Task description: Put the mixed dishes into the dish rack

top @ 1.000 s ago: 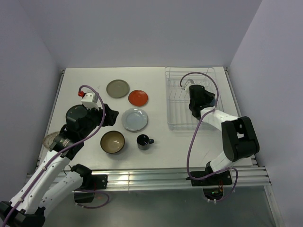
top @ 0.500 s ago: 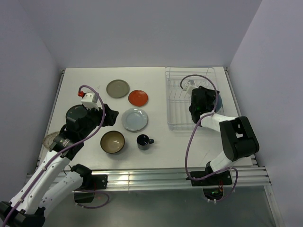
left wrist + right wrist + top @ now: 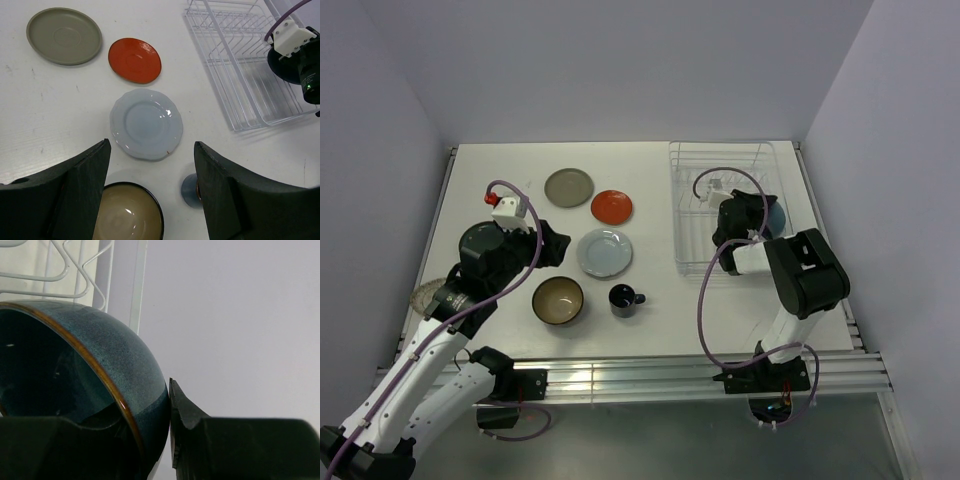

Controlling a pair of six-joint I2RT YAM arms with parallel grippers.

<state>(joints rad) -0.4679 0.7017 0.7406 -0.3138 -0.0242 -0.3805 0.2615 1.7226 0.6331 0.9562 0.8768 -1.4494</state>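
right gripper [image 3: 150,435] pinches the teal-blue bowl [image 3: 115,360] by its rim, one finger inside, at the dish rack [image 3: 720,160] right edge near the side wall [image 3: 240,315]; only the wrist view shows this grip. left gripper [image 3: 151,175] gapes wide above pale blue-white plate [image 3: 146,123], olive-brown bowl [image 3: 127,215], black mug [image 3: 190,189].

There are three plates: grey plate [image 3: 568,186], orange plate [image 3: 611,206], pale plate [image 3: 604,252]. Two bowls: brown bowl [image 3: 558,300], teal bowl [image 3: 115,360]. One mug [image 3: 623,299], one rack [image 3: 235,75].

My white table [image 3: 490,180] bears: grey-olive round plate [image 3: 568,186], orange-red plate [image 3: 611,207], pale-blue scalloped plate [image 3: 604,252], olive-brown bowl [image 3: 558,300], black mug [image 3: 623,299], white wire rack [image 3: 695,215].
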